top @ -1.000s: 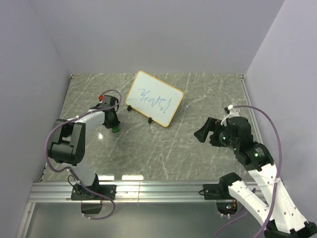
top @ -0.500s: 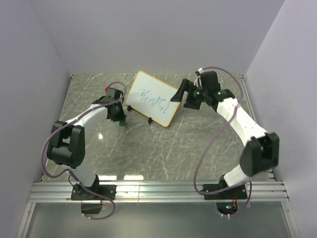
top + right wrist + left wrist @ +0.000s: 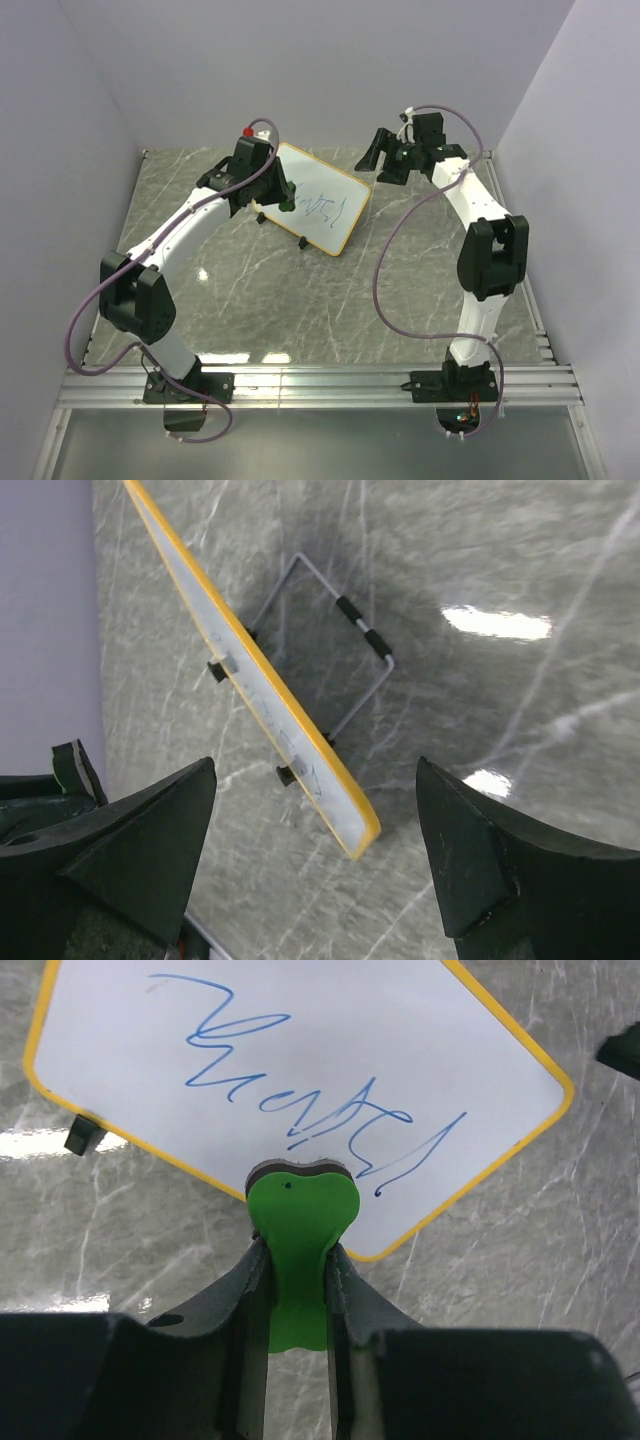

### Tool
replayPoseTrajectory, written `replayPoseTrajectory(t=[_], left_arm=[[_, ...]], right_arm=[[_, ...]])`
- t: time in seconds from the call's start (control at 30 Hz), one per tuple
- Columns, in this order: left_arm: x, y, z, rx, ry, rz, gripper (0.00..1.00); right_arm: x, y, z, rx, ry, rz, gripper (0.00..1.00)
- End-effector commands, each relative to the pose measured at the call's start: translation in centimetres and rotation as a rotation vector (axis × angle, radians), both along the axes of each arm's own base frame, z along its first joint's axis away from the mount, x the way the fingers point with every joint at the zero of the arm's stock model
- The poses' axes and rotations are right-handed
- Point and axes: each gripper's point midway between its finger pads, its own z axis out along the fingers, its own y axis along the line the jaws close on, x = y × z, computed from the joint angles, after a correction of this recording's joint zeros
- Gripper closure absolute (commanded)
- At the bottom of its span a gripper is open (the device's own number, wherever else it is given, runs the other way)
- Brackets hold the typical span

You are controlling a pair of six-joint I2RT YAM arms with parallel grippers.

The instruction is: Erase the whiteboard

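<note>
Whiteboard (image 3: 325,205): stands at the far middle of the tabletop (image 3: 400,290), propped on a wire stand (image 3: 335,655) and leaning back, writing face toward the near left. From above, its long axis runs from far left to near right. Orange frame, small black feet (image 3: 85,1135) under the lower edge. The blue scribble (image 3: 300,1110) crosses most of the face; no wiped patch is visible.

Left hand (image 3: 297,1250): both fingers closed flat on the stem of a green eraser (image 3: 300,1225), whose dark pad side is turned toward the board. In the wrist view the eraser head overlaps the lower frame just below the middle of the scribble. Whether the pad touches the face I cannot tell. The board lies straight ahead of this hand, beyond the eraser tip, with writing to both sides of it along the long axis.

Right hand (image 3: 372,160): spread wide, holding nothing. It hangs past the board's far right corner, on the back side, close but apart. Its camera sees the board nearly edge-on, with the stand behind it.

Judgement: the left hand is the nearer one and the only one carrying the tool, so the wipe is its job. The strokes should follow the long axis, both ways from the centre. Pressure on the face could tip or slide the leaning board. The right hand looks placed to brace it from behind.
</note>
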Motion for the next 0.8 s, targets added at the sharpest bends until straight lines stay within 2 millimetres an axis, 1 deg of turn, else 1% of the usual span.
replayPoseTrajectory(t=[0.0,0.03,0.17,0.27,0.3,0.33,0.37,0.4,0.43,0.47,0.5,0.53,0.57,0.6,0.63,0.67,0.7,0.73,0.77], left_arm=[[-0.2,-1.6,0.6,-0.003,0.01,-0.058,1.0],[-0.2,-1.9,0.8,-0.006,0.009,-0.069,1.0],[-0.1,-2.5,0.3,-0.01,0.014,-0.096,1.0],[0.0,-2.8,-0.1,-0.01,0.022,-0.111,1.0],[0.1,-3.0,-0.1,-0.012,0.021,-0.113,1.0],[0.3,-3.3,0.0,-0.02,0.02,-0.119,1.0],[0.5,-3.7,-0.3,-0.026,0.026,-0.127,1.0],[0.6,-4.0,-0.3,-0.032,0.026,-0.136,1.0],[0.8,-4.7,0.2,-0.041,0.013,-0.15,1.0],[1.1,-5.3,-0.5,-0.039,0.027,-0.161,1.0],[1.5,-6.1,0.3,-0.051,0.01,-0.175,1.0],[1.3,-7.1,0.4,-0.054,0.011,-0.197,1.0],[1.6,-7.9,-0.6,-0.048,0.029,-0.211,1.0],[1.8,-8.7,0.2,-0.059,0.017,-0.226,1.0],[1.5,-9.7,0.1,-0.062,0.019,-0.249,1.0],[1.6,-10.3,-0.5,-0.061,0.03,-0.258,1.0],[1.5,-11.0,-0.5,-0.069,0.028,-0.268,0.99],[1.3,-12.0,-0.4,-0.086,0.019,-0.29,1.0],[1.2,-12.4,-0.9,-0.093,0.03,-0.292,1.0]], right_arm=[[0.1,2.7,0.3,0.113,-0.033,0.118,0.13],[0.1,3.1,0.2,0.124,-0.037,0.13,0.13],[-0.1,3.6,-1.8,0.128,-0.01,0.158,0.15],[-0.5,4.5,-2.2,0.155,-0.002,0.197,0.2],[-0.5,4.6,-2.3,0.154,-0.003,0.202,0.22],[-0.6,4.7,-2.3,0.155,0.0,0.209,0.29],[-0.7,5.0,-2.6,0.154,0.004,0.216,0.33],[-0.8,5.1,-2.6,0.154,0.005,0.221,0.41],[-1.0,5.2,-2.8,0.154,0.013,0.222,0.46],[-1.2,5.3,-3.2,0.151,0.022,0.228,0.5],[-1.3,5.4,-3.4,0.148,0.025,0.231,0.57],[-1.5,5.5,-3.6,0.146,0.031,0.235,0.59],[-1.8,5.4,-3.9,0.137,0.039,0.24,0.62],[-1.8,5.3,-4.3,0.127,0.047,0.236,0.66],[-2.0,5.3,-4.7,0.123,0.056,0.239,0.67],[-2.2,5.2,-5.0,0.115,0.063,0.241,0.69],[-2.1,4.9,-5.3,0.1,0.066,0.231,0.74],[-2.2,4.8,-5.6,0.096,0.072,0.232,0.75],[-2.4,4.8,-5.9,0.092,0.082,0.235,0.76]])
